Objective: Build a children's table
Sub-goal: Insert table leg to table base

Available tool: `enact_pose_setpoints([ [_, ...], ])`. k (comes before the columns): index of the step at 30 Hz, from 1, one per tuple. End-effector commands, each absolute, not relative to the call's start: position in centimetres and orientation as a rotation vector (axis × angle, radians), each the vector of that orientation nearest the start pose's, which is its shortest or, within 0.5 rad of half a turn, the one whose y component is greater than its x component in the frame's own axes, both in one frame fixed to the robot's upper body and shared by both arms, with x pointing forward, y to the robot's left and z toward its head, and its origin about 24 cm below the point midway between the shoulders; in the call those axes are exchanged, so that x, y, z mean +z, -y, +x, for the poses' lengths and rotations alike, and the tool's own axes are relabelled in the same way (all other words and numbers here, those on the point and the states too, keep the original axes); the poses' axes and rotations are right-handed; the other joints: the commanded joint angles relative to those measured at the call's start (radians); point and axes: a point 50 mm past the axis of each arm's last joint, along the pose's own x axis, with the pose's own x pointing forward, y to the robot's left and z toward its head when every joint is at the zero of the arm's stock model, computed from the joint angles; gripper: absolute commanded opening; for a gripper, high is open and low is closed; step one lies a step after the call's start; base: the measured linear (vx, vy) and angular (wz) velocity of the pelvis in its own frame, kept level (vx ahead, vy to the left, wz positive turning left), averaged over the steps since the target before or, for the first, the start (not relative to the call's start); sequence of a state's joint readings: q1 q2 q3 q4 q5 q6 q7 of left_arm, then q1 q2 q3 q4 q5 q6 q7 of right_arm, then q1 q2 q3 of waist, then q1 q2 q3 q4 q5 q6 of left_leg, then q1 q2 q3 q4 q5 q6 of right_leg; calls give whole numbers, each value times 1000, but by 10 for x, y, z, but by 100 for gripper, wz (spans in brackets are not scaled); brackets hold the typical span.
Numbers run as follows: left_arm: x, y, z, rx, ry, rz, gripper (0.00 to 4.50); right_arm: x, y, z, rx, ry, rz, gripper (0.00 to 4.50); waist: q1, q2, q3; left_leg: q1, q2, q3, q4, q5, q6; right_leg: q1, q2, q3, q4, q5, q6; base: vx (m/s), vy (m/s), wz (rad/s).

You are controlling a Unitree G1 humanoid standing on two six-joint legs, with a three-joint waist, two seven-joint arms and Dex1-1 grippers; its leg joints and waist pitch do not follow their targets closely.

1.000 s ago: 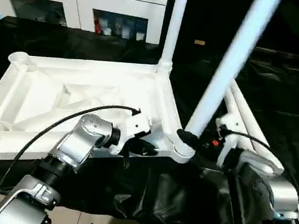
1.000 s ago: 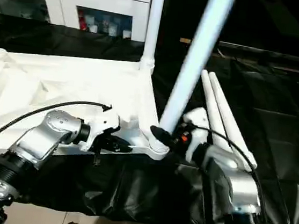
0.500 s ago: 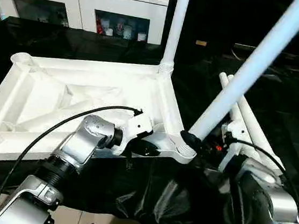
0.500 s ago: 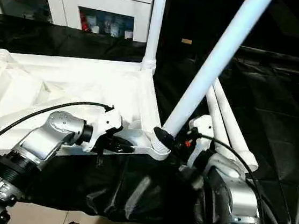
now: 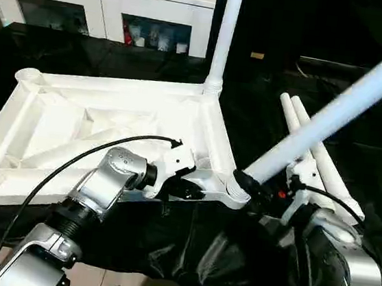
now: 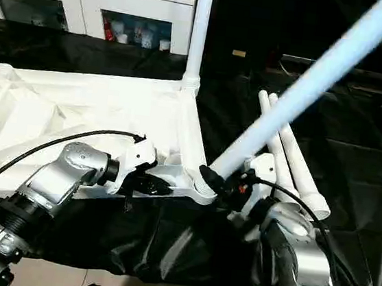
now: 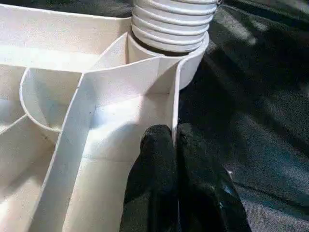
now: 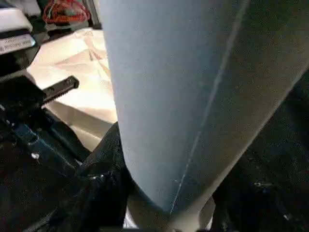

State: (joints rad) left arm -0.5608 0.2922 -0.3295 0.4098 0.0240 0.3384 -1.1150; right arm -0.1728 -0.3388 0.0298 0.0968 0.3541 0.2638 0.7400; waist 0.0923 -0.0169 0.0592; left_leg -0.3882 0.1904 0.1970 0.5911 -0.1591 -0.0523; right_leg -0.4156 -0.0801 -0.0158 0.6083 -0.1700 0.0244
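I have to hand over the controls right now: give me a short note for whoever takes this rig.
Left gripper: shut on the near rim of the table top, which lies underside up.
Right gripper: closed around the tilted leg at the near right corner socket.
Done: one upright leg in the far right socket.
Left: straighten and seat the tilted leg, then fit the two spare legs lying on the black cloth.

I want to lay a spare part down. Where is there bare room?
Free: black cloth between cabinet and table top. Crowded: near corner socket, where both pincers, the tilted leg and two loose legs meet.
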Motion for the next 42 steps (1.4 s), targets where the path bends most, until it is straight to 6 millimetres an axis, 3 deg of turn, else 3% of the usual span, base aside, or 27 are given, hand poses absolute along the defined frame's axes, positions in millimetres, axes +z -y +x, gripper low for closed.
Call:
enact_pose_setpoints([
  [1, 72, -97, 317, -1277, -406, 327, 0, 33, 168, 263, 810, -329, 40, 191, -1, -2, -62, 24, 31, -23, -81, -373, -12, 31, -49, 21, -93, -405, -161, 0, 0, 0],
  [13, 75, -99, 315, -1329, -409, 355, 0, 35, 160, 271, 970, -406, -61, 191, -3, -15, -61, 21, 32, -21, -79, -347, 4, 29, -51, 22, -92, -409, -157, 0, 0, 0],
  [16, 77, -100, 315, -1347, -410, 368, 0, 35, 158, 270, 1017, -418, -75, 191, -4, -18, -50, 21, 32, -20, -81, -360, 4, 24, -51, 24, -97, -435, -149, 0, 0, 0],
  [17, 78, -101, 315, -1369, -408, 377, 0, 35, 157, 268, 1055, -428, -86, 191, -4, -17, -51, 21, 32, -21, -82, -363, 3, 25, -51, 24, -96, -444, -145, 0, 0, 0],
  [24, 81, -106, 315, -1432, -423, 423, 0, 31, 157, 257, 1187, -460, -112, 191, -9, -16, -17, 27, 34, -27, -97, -438, -3, 11, -49, 26, -109, -502, -122, 0, 0, 0],
  [27, 83, -107, 316, -1447, -425, 433, 0, 29, 158, 253, 1233, -477, -121, 191, -8, -18, -13, 27, 36, -25, -102, -409, 6, 15, -48, 27, -107, -429, -145, 0, 0, 0],
  [29, 85, -107, 317, -1475, -428, 444, 0, 28, 159, 249, 1288, -491, -139, 191, -8, -13, -3, 29, 37, -24, -103, -424, 7, 10, -48, 29, -109, -430, -154, 0, 0, 0],
  [33, 86, -109, 320, -1486, -438, 456, 0, 29, 159, 248, 1337, -496, -151, 191, -7, -20, 0, 26, 38, -21, -104, -388, 17, 16, -49, 30, -104, -372, -178, 0, 0, 0],
  [37, 87, -111, 326, -1464, -442, 466, 0, 29, 159, 248, 1381, -505, -152, 191, -6, -21, 1, 24, 40, -18, -105, -339, 33, 22, -50, 28, -99, -314, -202, 0, 0, 0],
  [42, 89, -112, 328, -1432, -427, 441, 0, 29, 155, 257, 1335, -474, -156, 191, -11, -18, 8, 26, 42, -20, -113, -376, 21, 21, -55, 27, -107, -384, -205, 0, 0, 0],
])
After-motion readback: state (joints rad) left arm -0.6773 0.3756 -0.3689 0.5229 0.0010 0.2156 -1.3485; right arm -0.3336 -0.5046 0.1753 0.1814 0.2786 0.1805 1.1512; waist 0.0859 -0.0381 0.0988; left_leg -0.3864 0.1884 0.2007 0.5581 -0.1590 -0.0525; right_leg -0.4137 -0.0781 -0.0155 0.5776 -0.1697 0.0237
